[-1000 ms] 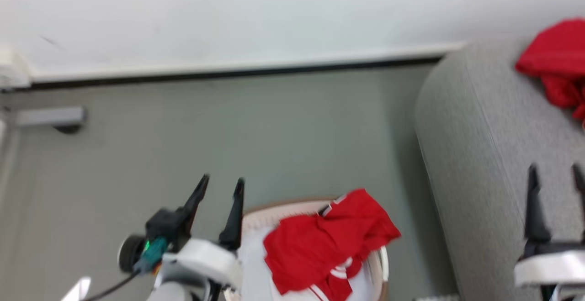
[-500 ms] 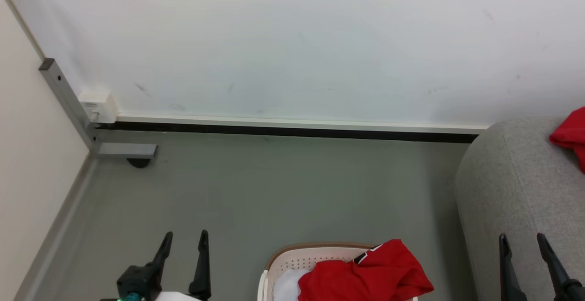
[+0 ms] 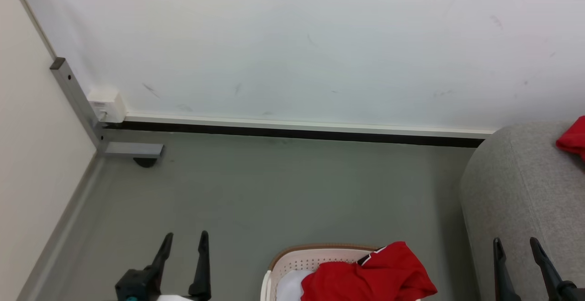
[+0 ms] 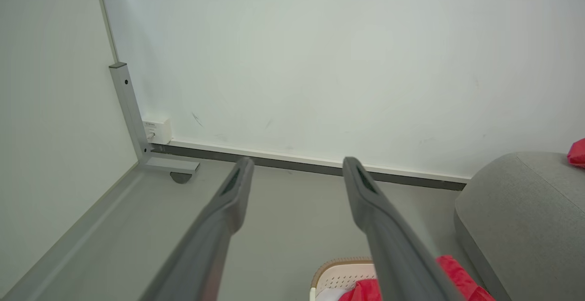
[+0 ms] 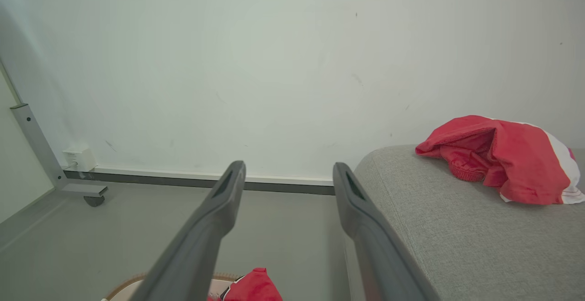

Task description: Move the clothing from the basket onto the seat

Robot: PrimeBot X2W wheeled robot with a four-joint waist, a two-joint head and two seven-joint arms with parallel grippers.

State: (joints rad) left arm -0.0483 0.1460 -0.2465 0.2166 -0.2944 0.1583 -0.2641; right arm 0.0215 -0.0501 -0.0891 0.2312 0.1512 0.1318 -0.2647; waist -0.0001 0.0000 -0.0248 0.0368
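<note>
- hanging at the bottom of the head view, left gripper (image 3: 186, 237): fingers spread fully apart, nothing between them, pointing away from the robot over the floor (image 3: 274, 191), just left of the basket; open and raised probably to be ready for the next reach.
- standing the same way at the lower right, right gripper (image 3: 515, 245): fully spread too, gripping nothing, over the edge of the seat.
- sitting on the floor between the two grippers and close to the robot, the basket (image 3: 292, 259): visible by its far perforated end and brown rim, placed just beside the seat, likely to make the carry short.
- lying crumpled in the basket, a red jersey (image 3: 374, 277) of the clothing: long axis across the basket, left to right in the head view, right end spilling toward the seat, black-and-white mark turned to the far rim; under it something white (image 3: 287, 287), kind not clear.
- rising at the right, the seat (image 3: 516, 187), rounded corner toward the wall.
- resting farther back on the seat top, another red jersey (image 5: 498, 159): bunched, long axis along the seat, folded red end toward the basket, white panel end away from it; judging from this, task partly done, at least one piece not yet moved.
- closing the scene behind, white wall (image 3: 292, 40) with dark skirting (image 3: 292, 133).
</note>
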